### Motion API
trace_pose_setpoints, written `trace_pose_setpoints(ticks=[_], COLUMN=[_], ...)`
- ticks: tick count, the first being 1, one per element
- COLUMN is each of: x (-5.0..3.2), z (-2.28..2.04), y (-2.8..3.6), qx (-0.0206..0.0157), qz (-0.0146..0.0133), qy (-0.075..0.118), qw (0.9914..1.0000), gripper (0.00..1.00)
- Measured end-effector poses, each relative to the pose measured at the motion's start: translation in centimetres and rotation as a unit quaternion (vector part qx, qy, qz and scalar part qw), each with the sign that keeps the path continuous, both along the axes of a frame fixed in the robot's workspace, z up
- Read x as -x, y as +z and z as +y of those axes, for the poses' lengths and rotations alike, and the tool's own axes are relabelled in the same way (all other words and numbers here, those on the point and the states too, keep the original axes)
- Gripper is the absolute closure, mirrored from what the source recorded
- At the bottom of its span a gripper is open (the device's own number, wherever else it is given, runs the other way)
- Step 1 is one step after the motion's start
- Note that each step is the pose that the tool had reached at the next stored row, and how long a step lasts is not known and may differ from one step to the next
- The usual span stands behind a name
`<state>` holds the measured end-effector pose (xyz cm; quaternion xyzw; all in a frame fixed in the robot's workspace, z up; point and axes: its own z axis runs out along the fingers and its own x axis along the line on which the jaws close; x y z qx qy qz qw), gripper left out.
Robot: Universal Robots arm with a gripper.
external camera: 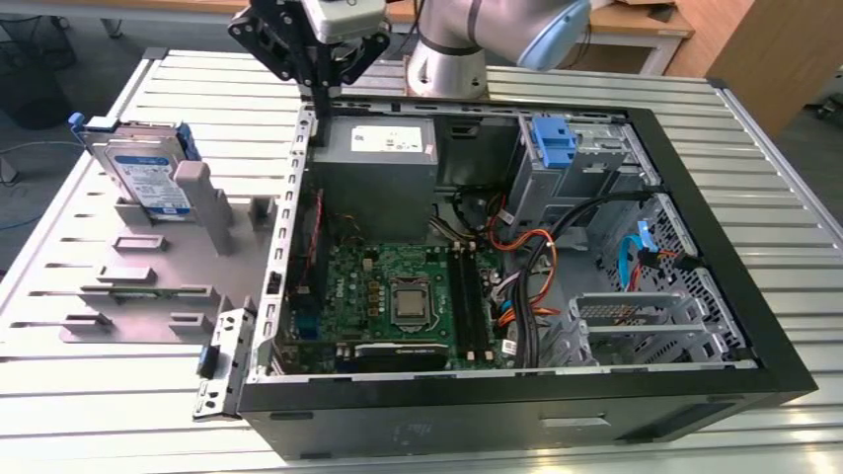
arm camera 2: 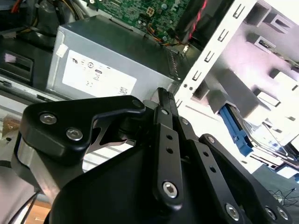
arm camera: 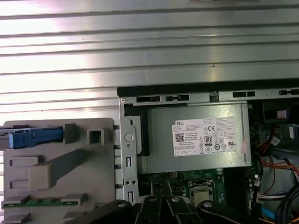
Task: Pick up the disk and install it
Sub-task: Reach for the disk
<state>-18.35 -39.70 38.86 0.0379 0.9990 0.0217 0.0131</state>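
**Gripper closed on nothing, disk parked in fixture**

Gripper (external camera: 316, 107) hung over the rim of the open computer case (external camera: 737, 326), just beside the power supply (external camera: 379, 158). Jaws were pressed together, nothing between them. Disk (external camera: 138, 168) stood on edge in the grey fixture (external camera: 145, 296) at the exterior view's left, outside the case and apart from the gripper. Case and fixture sat on the slatted metal table (external camera: 554, 84).
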Motion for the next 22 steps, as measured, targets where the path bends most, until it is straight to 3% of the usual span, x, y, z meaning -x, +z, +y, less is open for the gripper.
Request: trace_pose_setpoints(ticks=[22], x=[5.77], z=[0.72], y=[-0.64], qx=[0.0001], qz=[0.0001], qy=[0.000], qw=[1.00000], gripper=[0.89])
